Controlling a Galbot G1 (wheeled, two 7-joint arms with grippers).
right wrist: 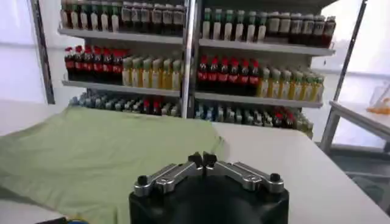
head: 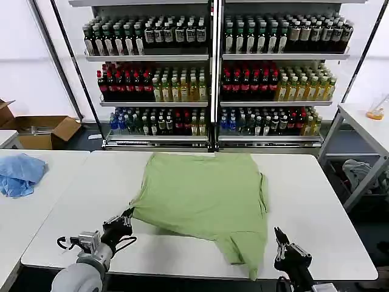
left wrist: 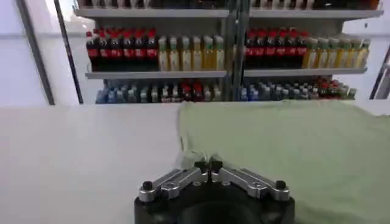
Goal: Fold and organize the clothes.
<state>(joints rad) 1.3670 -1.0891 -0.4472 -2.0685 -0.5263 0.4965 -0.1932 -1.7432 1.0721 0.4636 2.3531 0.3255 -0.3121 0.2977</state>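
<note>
Left end effector (head: 126, 218) pinches the green shirt's (head: 203, 194) near-left corner.

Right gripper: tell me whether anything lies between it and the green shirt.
Nothing visible does. The right gripper, jaws shut, hovers near the table's front edge just beside the shirt, with bare white table between them. The left gripper is already at the shirt's near left corner, jaws shut on the fabric.
</note>
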